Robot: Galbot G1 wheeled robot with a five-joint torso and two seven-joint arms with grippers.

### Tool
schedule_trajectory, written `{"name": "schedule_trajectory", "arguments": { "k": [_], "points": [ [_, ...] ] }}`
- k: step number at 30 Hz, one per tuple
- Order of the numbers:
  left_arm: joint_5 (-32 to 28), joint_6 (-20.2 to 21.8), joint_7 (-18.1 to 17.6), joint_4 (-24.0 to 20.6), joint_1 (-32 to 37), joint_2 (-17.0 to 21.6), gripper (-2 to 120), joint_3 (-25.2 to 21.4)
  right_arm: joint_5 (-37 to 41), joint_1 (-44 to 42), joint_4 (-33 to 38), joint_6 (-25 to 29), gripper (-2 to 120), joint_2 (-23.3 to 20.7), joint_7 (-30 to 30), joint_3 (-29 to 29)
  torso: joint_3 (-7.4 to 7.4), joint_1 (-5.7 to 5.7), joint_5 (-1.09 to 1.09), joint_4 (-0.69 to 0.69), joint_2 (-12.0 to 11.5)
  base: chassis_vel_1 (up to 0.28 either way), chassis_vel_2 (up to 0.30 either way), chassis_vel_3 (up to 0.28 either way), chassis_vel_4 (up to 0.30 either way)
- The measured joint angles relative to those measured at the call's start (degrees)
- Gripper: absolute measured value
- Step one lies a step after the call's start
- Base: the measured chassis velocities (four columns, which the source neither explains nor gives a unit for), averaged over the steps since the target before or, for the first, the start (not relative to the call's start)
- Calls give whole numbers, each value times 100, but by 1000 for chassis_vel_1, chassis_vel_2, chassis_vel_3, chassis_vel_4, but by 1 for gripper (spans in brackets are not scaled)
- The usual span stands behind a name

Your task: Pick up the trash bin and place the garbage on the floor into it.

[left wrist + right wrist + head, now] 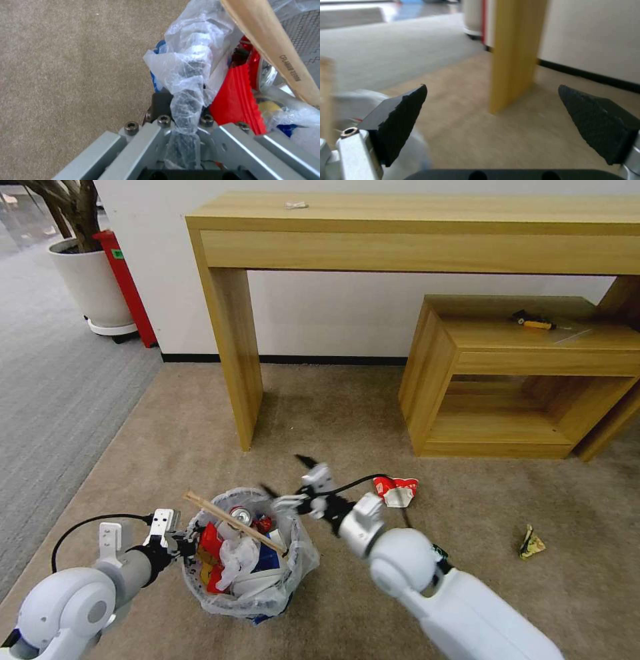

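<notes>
The trash bin (235,604), lined with a crinkly white bag, sits low in the head view, heaped with garbage: a wooden stick (233,523) across the top, a can (241,513) and a red wrapper (209,544). My left gripper (187,547) is shut on the bin's left rim; the left wrist view shows the bag-wrapped rim (187,82) between the jaws of the left gripper (183,105), beside the stick (276,55). My right gripper (287,477) hovers open and empty just past the bin's far right rim, its fingers (403,120) spread wide. A crushed red-white paper cup (397,491) and a crumpled wrapper (531,543) lie on the carpet to the right.
A tall wooden console table (413,233) stands against the wall, one leg (515,55) close behind the bin. At the right is a low wooden shelf (527,373) with a black-and-yellow tool (533,322) on it. A white planter (93,287) and a red box (127,287) stand far left.
</notes>
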Motion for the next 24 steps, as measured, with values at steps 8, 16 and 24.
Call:
{"name": "schedule_trajectory", "arguments": {
  "k": [8, 16, 24],
  "points": [
    [144, 1, 81, 16, 26, -110, 0, -48, 98, -605, -363, 98, 100, -300, -219, 1017, 0, 0, 0, 0, 0, 0, 0, 0, 0],
    [309, 1, 178, 56, 18, -180, 0, -57, 93, -1480, -442, 86, 100, -313, -296, 1891, 0, 0, 0, 0, 0, 0, 0, 0, 0],
    [403, 2, 248, -16, 89, -207, 0, -82, 7, -1689, -710, 171, 100, -228, -459, 2239, -1, 0, -1, 2, 0, 0, 0, 0, 0]
  ]
}}
